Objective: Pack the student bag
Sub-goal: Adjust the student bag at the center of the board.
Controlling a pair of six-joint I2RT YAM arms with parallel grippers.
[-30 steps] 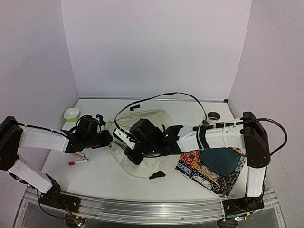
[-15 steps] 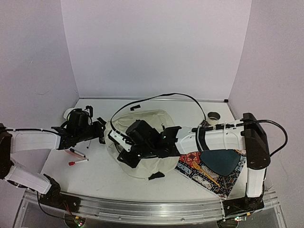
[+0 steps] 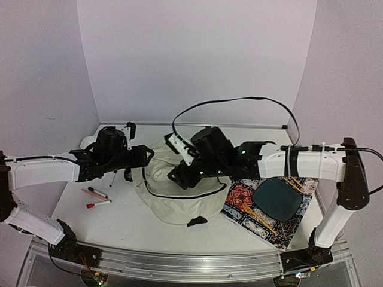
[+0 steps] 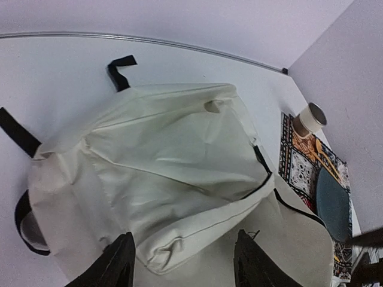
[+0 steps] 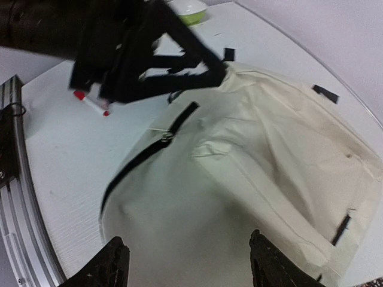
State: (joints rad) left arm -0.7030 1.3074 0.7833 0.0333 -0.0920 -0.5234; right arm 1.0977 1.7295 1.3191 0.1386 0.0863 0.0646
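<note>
Pens (image 3: 96, 197): I see 3 on the table (image 3: 128, 224), left of the bag.
Left gripper (image 4: 185, 260): fingers spread, empty, hovering over the bag's left side.
Bag (image 3: 179, 202): cream, slumped mid-table between both arms.
Right gripper (image 5: 191, 263): fingers spread wide above the bag, empty.
Placemat (image 3: 242, 206): patterned, just beside the bag's right edge.

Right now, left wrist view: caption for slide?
Open left gripper over the cream student bag, cup and patterned placemat beyond.
</note>
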